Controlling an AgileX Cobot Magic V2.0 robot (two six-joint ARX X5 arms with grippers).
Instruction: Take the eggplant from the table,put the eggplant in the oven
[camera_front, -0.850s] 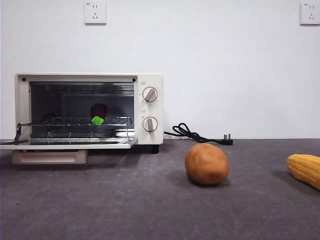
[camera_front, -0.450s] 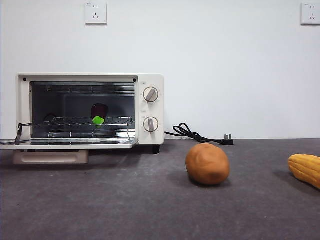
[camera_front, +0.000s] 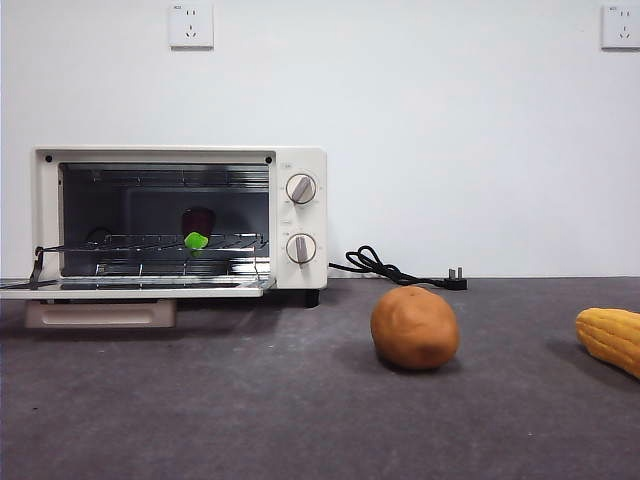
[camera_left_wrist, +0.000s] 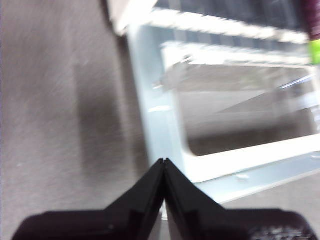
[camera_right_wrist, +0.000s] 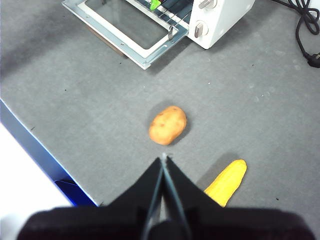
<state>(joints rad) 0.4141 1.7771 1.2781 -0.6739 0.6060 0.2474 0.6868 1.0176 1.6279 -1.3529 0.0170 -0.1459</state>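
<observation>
Eggplant lies on the rack inside the oven; left gripper, jaws closed and empty, should clear the open door without knocking it.

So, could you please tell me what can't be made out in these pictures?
- Eggplant: front view shows only its stem end on the rack; its length runs into the dark oven.
- Left wrist view: motion-blurred; eggplant cut off by the edge.
- Corn: cut off by the front view's edge.
- Knob markings: too small.
</observation>
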